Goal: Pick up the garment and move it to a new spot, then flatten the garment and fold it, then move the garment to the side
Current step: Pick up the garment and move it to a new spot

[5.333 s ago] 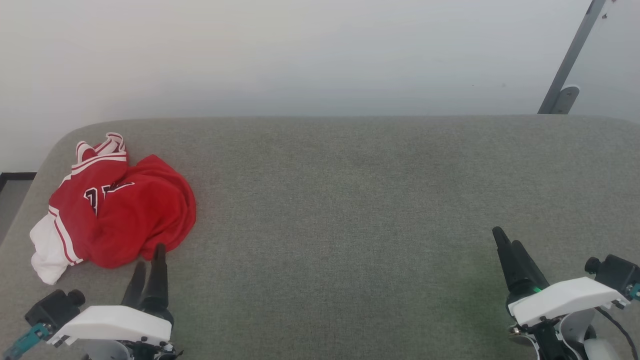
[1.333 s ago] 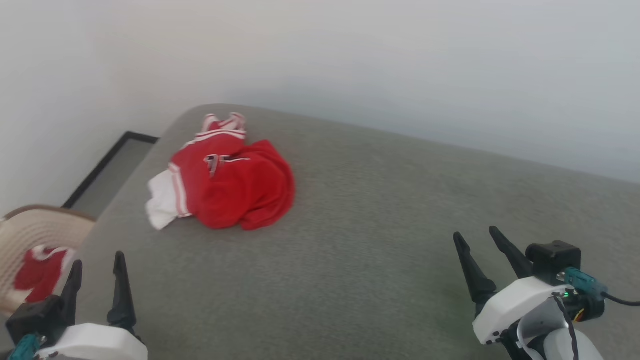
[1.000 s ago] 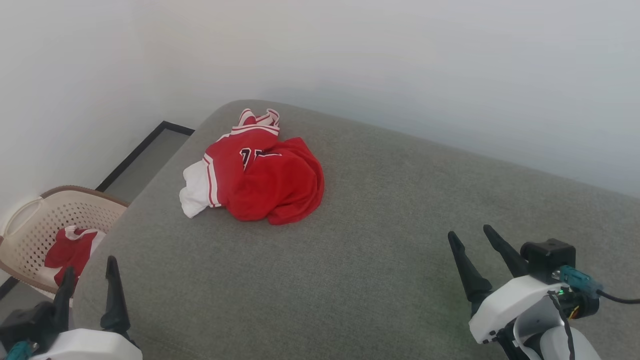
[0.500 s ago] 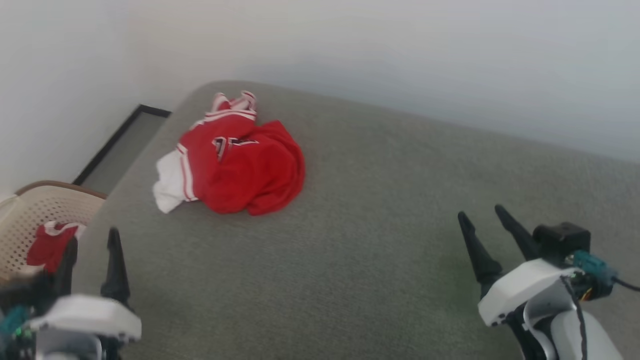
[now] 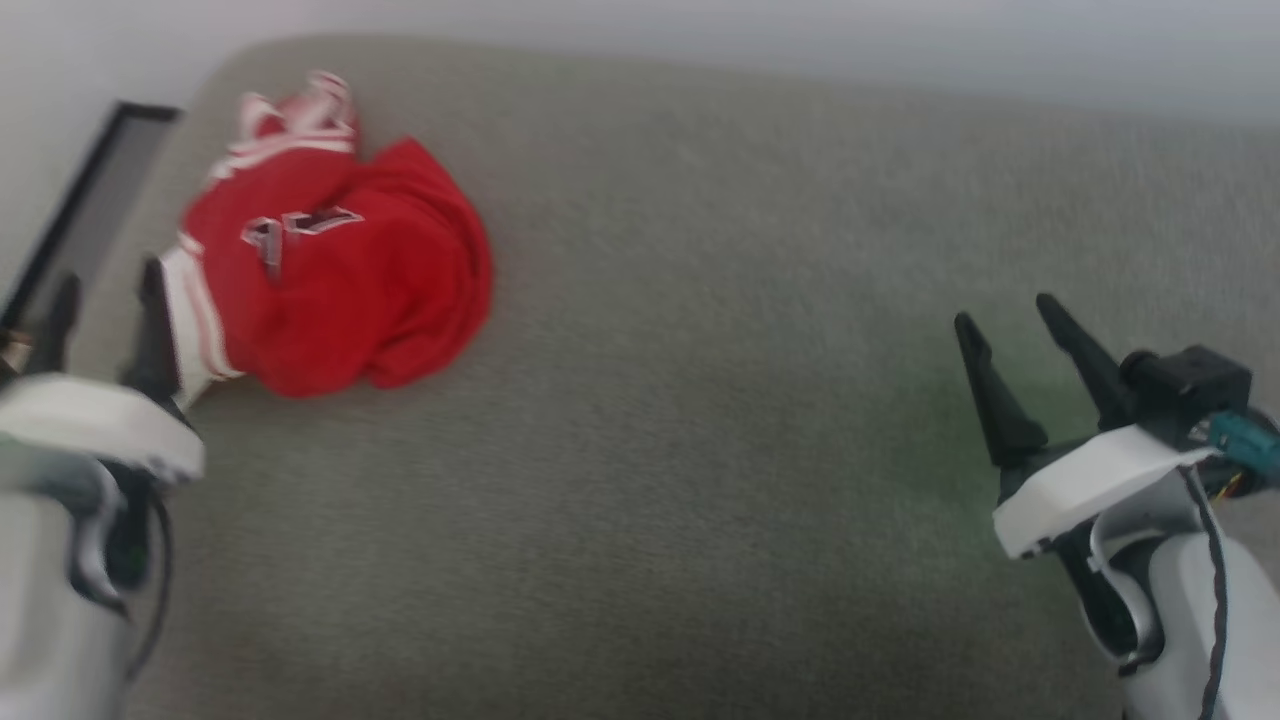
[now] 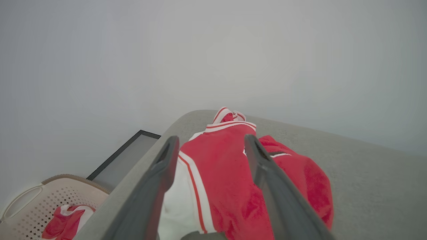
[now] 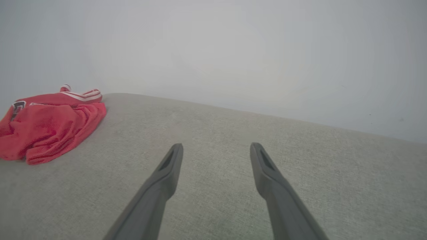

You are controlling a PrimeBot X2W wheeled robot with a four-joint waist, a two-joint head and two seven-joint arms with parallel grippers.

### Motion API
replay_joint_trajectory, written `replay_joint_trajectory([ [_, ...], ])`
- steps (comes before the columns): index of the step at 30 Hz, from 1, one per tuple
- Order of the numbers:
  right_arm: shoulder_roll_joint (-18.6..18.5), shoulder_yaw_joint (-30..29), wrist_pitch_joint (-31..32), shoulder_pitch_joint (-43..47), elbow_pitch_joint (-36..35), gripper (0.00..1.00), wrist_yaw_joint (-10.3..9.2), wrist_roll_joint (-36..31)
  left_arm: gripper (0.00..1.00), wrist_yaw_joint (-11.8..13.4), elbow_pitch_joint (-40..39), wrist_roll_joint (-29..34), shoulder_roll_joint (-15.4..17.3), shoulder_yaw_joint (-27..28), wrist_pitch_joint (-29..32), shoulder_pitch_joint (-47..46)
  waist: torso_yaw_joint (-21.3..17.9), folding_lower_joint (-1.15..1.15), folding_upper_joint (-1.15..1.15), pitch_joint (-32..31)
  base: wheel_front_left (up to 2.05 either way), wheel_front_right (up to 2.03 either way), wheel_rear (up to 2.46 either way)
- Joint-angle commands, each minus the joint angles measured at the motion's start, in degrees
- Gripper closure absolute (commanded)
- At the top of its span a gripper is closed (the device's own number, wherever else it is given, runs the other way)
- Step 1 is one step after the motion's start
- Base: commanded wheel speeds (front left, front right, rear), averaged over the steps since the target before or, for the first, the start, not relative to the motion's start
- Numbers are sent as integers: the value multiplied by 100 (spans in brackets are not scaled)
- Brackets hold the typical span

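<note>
The garment lies crumpled near the far left corner of the grey padded surface: red body, white sleeve, striped collar, dark lettering. My left gripper is open just at its left, white-sleeved end. In the left wrist view the open gripper hangs above the garment, fingers spread with nothing between them. My right gripper stands open over bare surface at the right, far from the garment. The right wrist view has the open gripper with the garment off to the left.
A beige perforated laundry basket stands on the floor off the surface's left end, holding another red and white garment. A dark-edged floor strip runs along the white wall to the left of the surface.
The head camera has tilted down and shifted, so the whole picture moved. My left gripper has risen toward the garment's sleeve end. The garment lies as before. Both grippers stay open.
</note>
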Motion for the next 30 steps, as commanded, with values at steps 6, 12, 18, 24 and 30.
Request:
replay_joint_trajectory([
  [6, -109, -34, -7, -268, -131, 0, -2, -41, 0, -320, 804, -180, 221, -50, 400, -909, -495, 0, 0, 874, 0, 0, 0],
  [12, -228, -88, 33, -432, -276, 0, -2, -77, 0, -545, 1775, -372, 404, -246, 1423, -1665, -601, 0, 0, 1298, 0, 0, 0],
  [18, -294, -123, 87, -536, -423, 0, -2, -99, 0, -598, 2744, -669, 396, -342, 2678, -2194, -672, 0, 0, 1663, 0, 0, 0],
  [24, -295, -117, 134, -580, -517, 0, -2, -115, 0, -565, 3601, -785, 197, -463, 3507, -2494, -722, 0, 0, 1925, 0, 0, 0],
  [30, -256, -111, 97, -570, -440, 0, -2, -110, 100, -700, 3918, -925, -25, -453, 3337, -2613, -716, 0, 0, 1906, 0, 0, 0],
])
